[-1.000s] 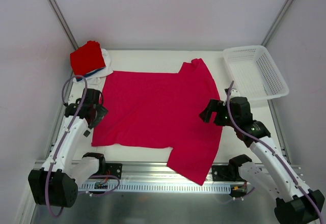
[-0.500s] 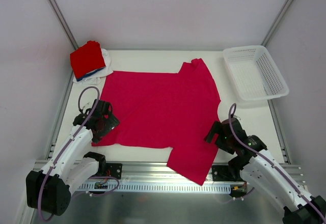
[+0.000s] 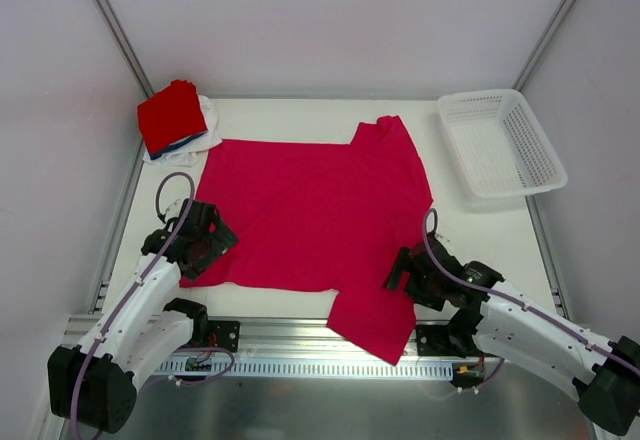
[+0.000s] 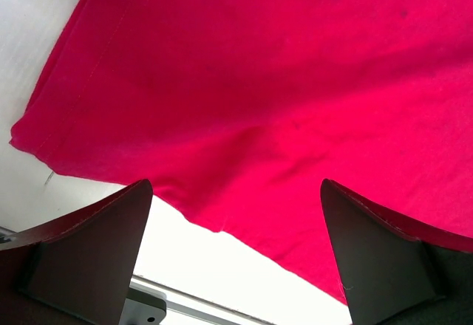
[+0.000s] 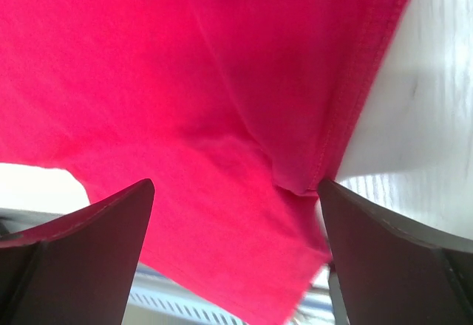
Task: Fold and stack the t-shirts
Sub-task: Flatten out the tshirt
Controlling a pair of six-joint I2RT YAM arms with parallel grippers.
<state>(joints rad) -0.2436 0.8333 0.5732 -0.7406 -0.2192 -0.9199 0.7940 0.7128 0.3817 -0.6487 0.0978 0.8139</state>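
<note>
A crimson-pink t-shirt (image 3: 310,210) lies spread flat on the white table, one sleeve hanging over the near edge. My left gripper (image 3: 212,245) hovers open over the shirt's near-left hem corner (image 4: 44,148), its fingers (image 4: 81,258) wide apart. Over the near-right sleeve (image 5: 244,221), my right gripper (image 3: 402,272) is open too, with nothing held. A folded stack of t-shirts (image 3: 175,118), bright red on top with blue and white beneath, sits at the far left corner.
A white plastic mesh basket (image 3: 500,142) stands at the far right of the table. The metal rail (image 3: 300,350) runs along the near edge between the arm bases. Grey walls close in on both sides.
Both arms have swung back toward the near edge. The left gripper now sits at the shirt's near-left corner, the right one at the near-right sleeve. The shirt has not moved.
</note>
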